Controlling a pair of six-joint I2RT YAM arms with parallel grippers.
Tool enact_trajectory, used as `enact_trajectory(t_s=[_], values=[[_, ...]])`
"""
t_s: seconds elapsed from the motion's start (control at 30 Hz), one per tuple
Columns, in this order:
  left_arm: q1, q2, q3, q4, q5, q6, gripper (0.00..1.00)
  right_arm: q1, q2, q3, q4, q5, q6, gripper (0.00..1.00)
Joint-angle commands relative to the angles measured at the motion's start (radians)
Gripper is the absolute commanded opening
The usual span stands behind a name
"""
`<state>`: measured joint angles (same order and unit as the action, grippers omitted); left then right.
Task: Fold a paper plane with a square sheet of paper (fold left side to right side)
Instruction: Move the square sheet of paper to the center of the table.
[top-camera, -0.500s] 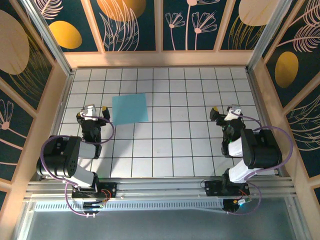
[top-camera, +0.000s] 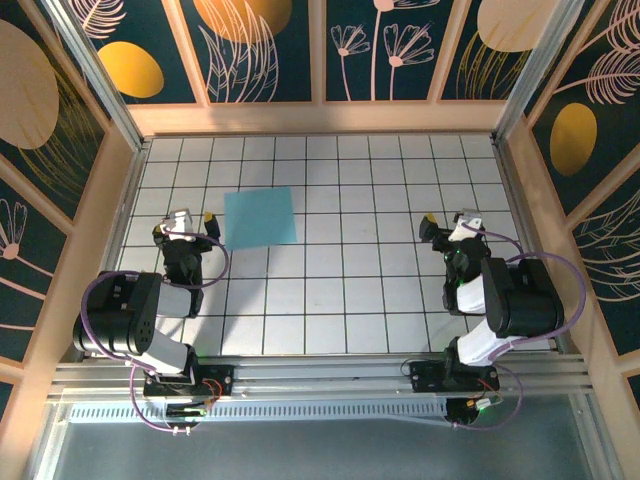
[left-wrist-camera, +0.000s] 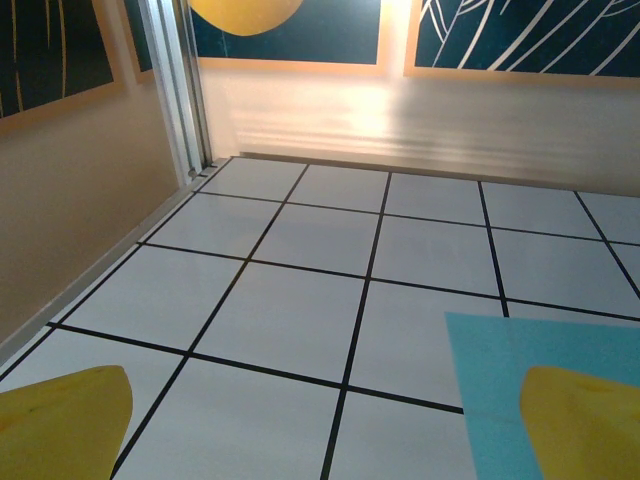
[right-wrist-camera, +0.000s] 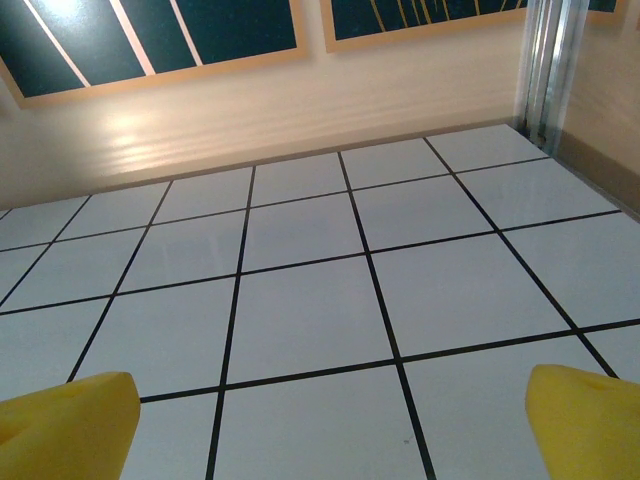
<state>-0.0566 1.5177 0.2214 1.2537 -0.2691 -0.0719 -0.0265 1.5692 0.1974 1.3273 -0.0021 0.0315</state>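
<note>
The square sheet of paper (top-camera: 260, 217) is light blue and lies flat and unfolded on the white grid table, left of centre. My left gripper (top-camera: 183, 225) hovers just left of it, open, its right yellow fingertip close to the sheet's left edge. In the left wrist view the sheet's corner (left-wrist-camera: 540, 350) shows at the lower right, partly behind my right yellow fingertip (left-wrist-camera: 590, 420), and the left gripper (left-wrist-camera: 325, 430) holds nothing. My right gripper (top-camera: 455, 222) is open over bare tiles at the right, far from the sheet. Its wrist view shows the gripper (right-wrist-camera: 328, 425) empty.
Wooden walls with dark floral panels enclose the table (top-camera: 340, 300) on three sides. A metal post (left-wrist-camera: 180, 90) stands at the far left corner and another metal post (right-wrist-camera: 545, 60) at the far right. Both arm bases sit at the near edge.
</note>
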Motion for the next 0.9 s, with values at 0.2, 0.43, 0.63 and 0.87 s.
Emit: enact_trajectory(t_s=[0.2, 0.43, 0.63, 0.87], values=[[0.009, 0.002, 0.003, 0.046, 0.011, -0.004, 0.99, -0.022, -0.004, 0.014, 0.016, -0.043, -0.004, 0.99], [0.009, -0.005, -0.004, 0.059, -0.004, -0.006, 0.99, -0.022, -0.015, 0.009, 0.018, -0.029, 0.005, 0.99], [0.009, -0.266, 0.116, -0.324, -0.053, -0.026, 0.99, -0.022, -0.252, 0.012, -0.185, 0.008, 0.025, 0.99], [0.009, -0.341, 0.449, -0.954, 0.002, -0.317, 0.99, -0.024, -0.5, 0.153, -0.702, -0.03, 0.243, 0.99]])
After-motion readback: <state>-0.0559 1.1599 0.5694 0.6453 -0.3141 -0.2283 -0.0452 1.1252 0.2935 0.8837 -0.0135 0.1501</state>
